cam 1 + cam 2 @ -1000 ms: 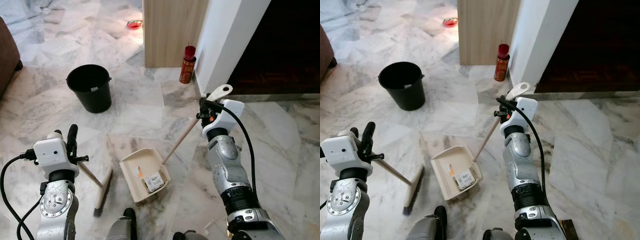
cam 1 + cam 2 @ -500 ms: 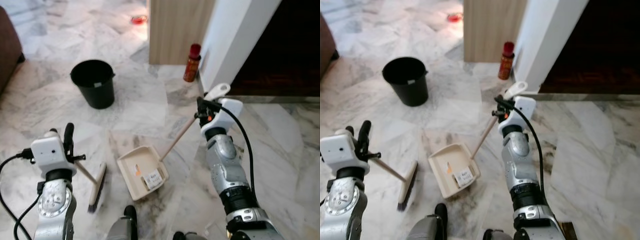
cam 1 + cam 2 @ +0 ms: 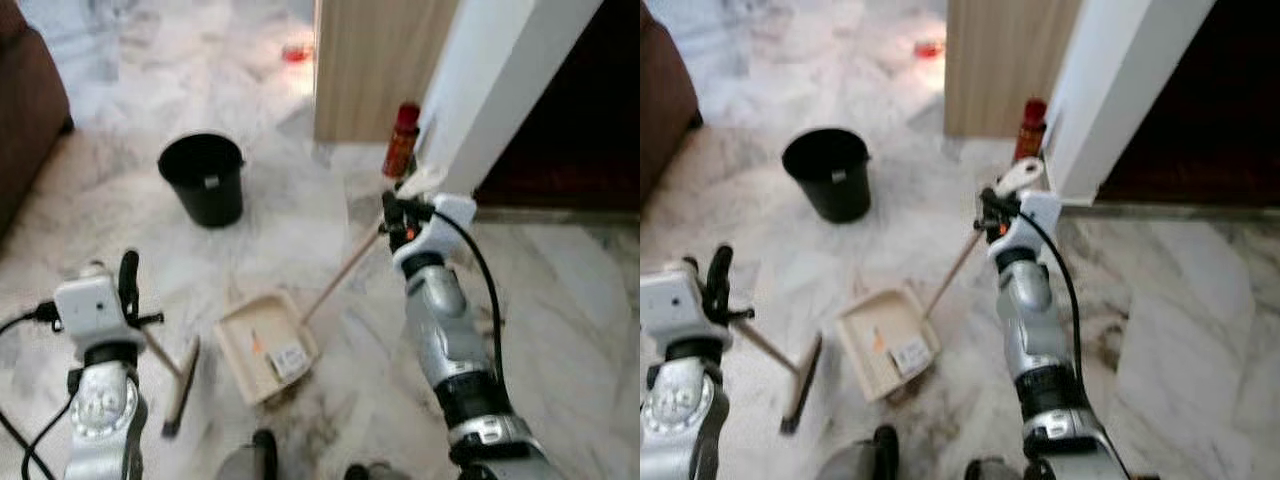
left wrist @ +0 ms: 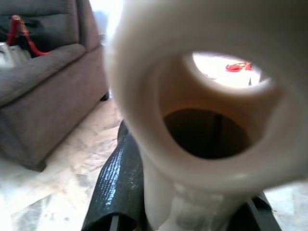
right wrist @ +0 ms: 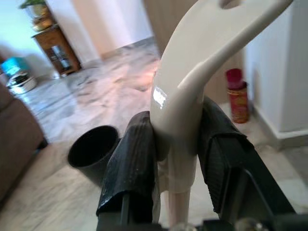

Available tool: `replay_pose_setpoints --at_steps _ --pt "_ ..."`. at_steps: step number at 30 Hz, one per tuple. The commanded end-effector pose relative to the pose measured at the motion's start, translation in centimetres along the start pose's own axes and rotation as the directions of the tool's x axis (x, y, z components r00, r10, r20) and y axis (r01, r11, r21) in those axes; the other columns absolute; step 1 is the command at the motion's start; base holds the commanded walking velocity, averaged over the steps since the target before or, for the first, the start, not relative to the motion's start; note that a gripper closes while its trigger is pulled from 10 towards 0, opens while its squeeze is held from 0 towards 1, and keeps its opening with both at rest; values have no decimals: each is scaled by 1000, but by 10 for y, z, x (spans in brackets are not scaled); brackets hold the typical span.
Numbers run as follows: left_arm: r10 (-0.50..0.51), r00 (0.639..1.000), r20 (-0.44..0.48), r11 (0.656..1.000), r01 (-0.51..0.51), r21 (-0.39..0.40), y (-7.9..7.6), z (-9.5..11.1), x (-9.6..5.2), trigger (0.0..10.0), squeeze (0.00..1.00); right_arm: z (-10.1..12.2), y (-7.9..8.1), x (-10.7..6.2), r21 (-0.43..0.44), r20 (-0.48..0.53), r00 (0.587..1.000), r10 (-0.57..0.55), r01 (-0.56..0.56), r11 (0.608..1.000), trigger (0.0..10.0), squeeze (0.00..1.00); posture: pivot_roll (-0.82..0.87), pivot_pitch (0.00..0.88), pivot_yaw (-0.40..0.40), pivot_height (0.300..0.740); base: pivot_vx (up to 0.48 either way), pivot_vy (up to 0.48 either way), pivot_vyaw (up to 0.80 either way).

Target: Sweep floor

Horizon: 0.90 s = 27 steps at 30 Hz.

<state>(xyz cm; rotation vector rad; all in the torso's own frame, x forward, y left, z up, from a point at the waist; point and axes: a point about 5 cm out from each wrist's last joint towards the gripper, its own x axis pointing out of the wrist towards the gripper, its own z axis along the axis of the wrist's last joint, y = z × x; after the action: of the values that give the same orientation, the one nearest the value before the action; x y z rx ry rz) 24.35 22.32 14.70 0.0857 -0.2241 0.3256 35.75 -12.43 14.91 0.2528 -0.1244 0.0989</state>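
My left gripper (image 3: 128,290) is shut on the cream handle end (image 4: 202,110) of a broom; one black finger (image 4: 118,178) shows beside it. The broom head (image 3: 182,385) rests on the marble floor at the lower left. My right gripper (image 3: 400,215) is shut on the cream grip (image 5: 178,110) of the long dustpan handle (image 3: 340,278), with fingers (image 5: 132,163) on both sides. The cream dustpan (image 3: 240,330) lies on the floor between my arms, holding a small white packet (image 3: 288,358) and an orange scrap. A black bucket (image 3: 202,178) stands farther ahead on the left.
A red spray can (image 3: 402,140) stands at the foot of a white wall corner (image 3: 490,90), next to a wooden panel (image 3: 370,60). A brown sofa (image 3: 25,110) borders the left. A dark doorway lies at the right. Open marble floor surrounds the bucket.
The whole picture has shifted and blurred, so the camera moved. Both grippers keep their hold. Broom head and dustpan sit a little further left relative to the bucket.
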Motion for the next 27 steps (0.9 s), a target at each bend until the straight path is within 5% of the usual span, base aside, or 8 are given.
replay_pose_setpoints --at_steps 1,6,15,27 --pt "2 999 42 1000 -2 8 3 9 0 10000 0 13 8 3 6 57 998 28 -28 1000 10000 0 69 220 -53 740 0 0 0" --pt "1 999 38 1000 -1 -13 2 8 1 10000 0 12 7 4 2 48 999 24 -25 1000 10000 0 66 228 -54 740 0 76 0" --pt "4 999 33 1000 -3 -19 2 8 2 10000 0 11 5 4 11 27 1000 16 -16 1000 10000 0 63 247 -57 740 0 475 -446" --pt "18 999 33 1000 -17 -15 4 7 2 10000 0 11 7 5 11 32 999 20 -20 1000 10000 0 66 252 -58 740 0 480 0"
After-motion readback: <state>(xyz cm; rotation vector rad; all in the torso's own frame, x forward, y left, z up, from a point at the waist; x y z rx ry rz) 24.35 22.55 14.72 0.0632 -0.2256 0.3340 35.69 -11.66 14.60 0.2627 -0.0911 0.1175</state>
